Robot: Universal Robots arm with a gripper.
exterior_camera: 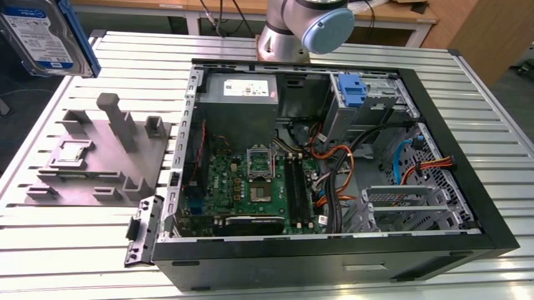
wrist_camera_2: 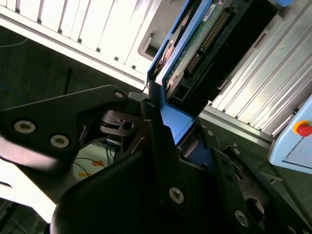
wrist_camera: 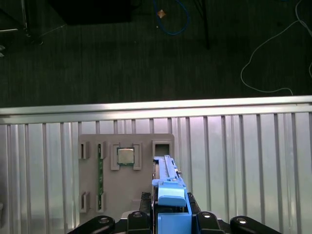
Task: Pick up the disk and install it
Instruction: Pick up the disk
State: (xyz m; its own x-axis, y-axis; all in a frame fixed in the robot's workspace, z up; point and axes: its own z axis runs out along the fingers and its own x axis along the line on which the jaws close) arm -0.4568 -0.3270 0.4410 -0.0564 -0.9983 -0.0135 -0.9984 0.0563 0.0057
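Black fingers of the gripper sit closest in the second wrist view. The jaws pinch the blue plastic edge of the disk, pressing on it from both sides. The disk reaches straight out past the fingertips (its green circuit board and a row of connector pins face this camera).

In the first wrist view the disk stands edge-on between the jaws, raised clear of everything under it. Directly beyond the fingertips lies a grey plate with moulded pockets, flat on the slatted metal table. A square chip rests in one pocket, just to the side of the disk's line. Past the table's edge, farther from the jaws, is dark floor with a blue cable and a pale cable trailing across it. Off to one side of the jaws in the second wrist view, a red button sits on a pale box.

From the exterior view, the disk hangs tilted in the air with its white-and-blue label facing the camera. It is above the far end of the plate and well apart from the open computer case. The arm's base stands behind the case.
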